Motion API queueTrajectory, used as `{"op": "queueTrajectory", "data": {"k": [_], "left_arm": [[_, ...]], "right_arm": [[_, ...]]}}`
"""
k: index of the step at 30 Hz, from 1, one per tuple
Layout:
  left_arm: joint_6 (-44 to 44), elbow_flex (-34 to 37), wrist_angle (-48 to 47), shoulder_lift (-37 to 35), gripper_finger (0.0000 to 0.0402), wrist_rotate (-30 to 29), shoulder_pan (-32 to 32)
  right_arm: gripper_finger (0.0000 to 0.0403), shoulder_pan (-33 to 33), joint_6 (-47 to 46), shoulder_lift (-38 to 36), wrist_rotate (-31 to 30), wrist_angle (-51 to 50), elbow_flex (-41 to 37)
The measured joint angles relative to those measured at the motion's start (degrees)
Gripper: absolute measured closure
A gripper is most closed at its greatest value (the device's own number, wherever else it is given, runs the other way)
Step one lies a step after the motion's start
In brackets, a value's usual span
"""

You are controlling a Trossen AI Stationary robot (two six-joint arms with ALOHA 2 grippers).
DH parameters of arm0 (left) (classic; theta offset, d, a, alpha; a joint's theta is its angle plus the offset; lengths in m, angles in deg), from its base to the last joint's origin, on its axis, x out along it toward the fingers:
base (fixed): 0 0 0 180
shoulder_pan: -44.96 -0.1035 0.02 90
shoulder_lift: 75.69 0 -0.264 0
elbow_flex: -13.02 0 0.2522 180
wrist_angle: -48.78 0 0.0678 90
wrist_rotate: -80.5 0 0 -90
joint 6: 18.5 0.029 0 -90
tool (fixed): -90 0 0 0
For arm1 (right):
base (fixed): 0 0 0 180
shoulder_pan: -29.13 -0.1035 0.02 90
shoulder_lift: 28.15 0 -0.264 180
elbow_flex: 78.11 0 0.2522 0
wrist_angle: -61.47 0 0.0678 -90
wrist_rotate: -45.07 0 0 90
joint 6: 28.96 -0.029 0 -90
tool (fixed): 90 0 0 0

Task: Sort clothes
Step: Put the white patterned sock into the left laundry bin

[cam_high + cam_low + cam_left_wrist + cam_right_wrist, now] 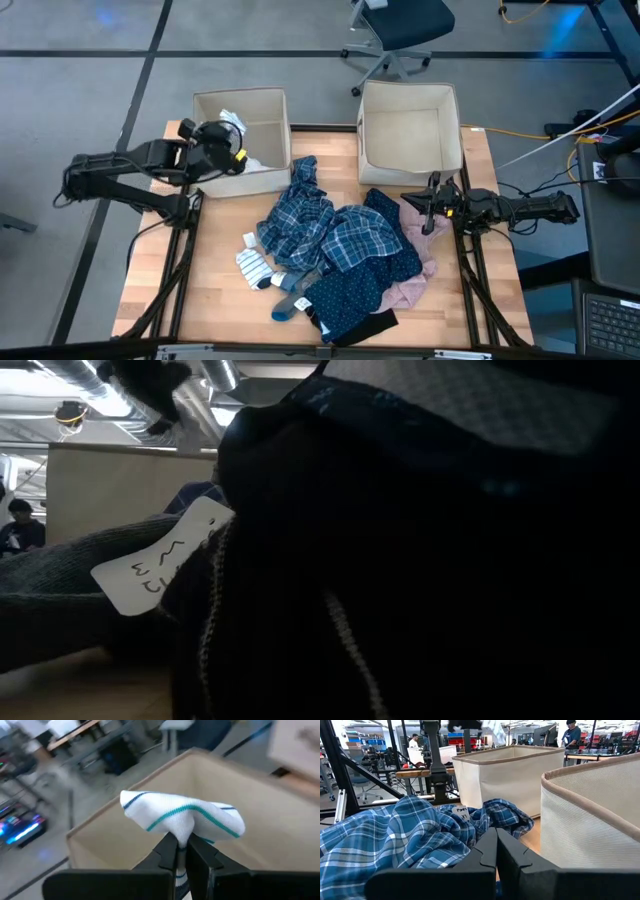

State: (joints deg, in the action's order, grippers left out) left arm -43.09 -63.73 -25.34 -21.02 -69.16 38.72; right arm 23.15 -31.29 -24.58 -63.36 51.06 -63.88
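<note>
High view: left gripper (232, 140) over left beige box (268, 100) at table's far edge, pinching white sock (231, 122). Right gripper (428, 210) closed, empty, near right box (410, 160). Clothes pile (335, 250) mid-table toward near edge.

Left wrist view: fingers clamped on teal-striped sock (182, 815) above box.

Right wrist view: fingers together, plaid shirt (395, 835) ahead.

Low view: dark fabric (420, 560) fills frame.

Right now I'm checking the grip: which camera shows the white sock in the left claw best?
The left wrist view: the white sock with teal stripes is mid-frame, pinched in the left claw. The high view shows a small white patch over the left box. The right wrist view shows it distantly; the low view doesn't.
</note>
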Motion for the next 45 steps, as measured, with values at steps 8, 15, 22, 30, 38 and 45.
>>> {"op": "queueTrajectory", "data": {"k": [8, 15, 22, 30, 38, 45], "left_arm": [[4.2, 2.3, 2.6, 0.2, 0.0364, 9.4, -11.0], [8.8, 2.4, 6.3, 0.2, 0.0306, 17.3, -16.9], [9.3, 2.4, 6.3, 0.2, 0.0221, 19.2, -18.8], [8.9, 2.4, 18.5, 0.1, 0.0164, 50.9, -16.4], [9.0, 2.4, 22.0, 1.6, 0.0170, 60.4, -3.4], [-0.9, 2.4, 19.5, 5.7, 0.0172, 58.6, 10.6]], "right_arm": [[0.0397, 0.0, 0.0, 0.0, 0.0, 0.0, 0.0], [0.0397, 0.0, 0.0, 0.0, 0.0, 0.0, 0.0], [0.0397, 0.0, 0.0, 0.0, 0.0, 0.0, 0.0], [0.0397, 0.0, 0.0, 0.0, 0.0, 0.0, 0.0], [0.0397, 0.0, -0.2, 0.0, 0.0, 0.0, 0.0], [0.0397, 0.0, -0.3, 0.0, 0.0, 0.0, 0.0]]}}
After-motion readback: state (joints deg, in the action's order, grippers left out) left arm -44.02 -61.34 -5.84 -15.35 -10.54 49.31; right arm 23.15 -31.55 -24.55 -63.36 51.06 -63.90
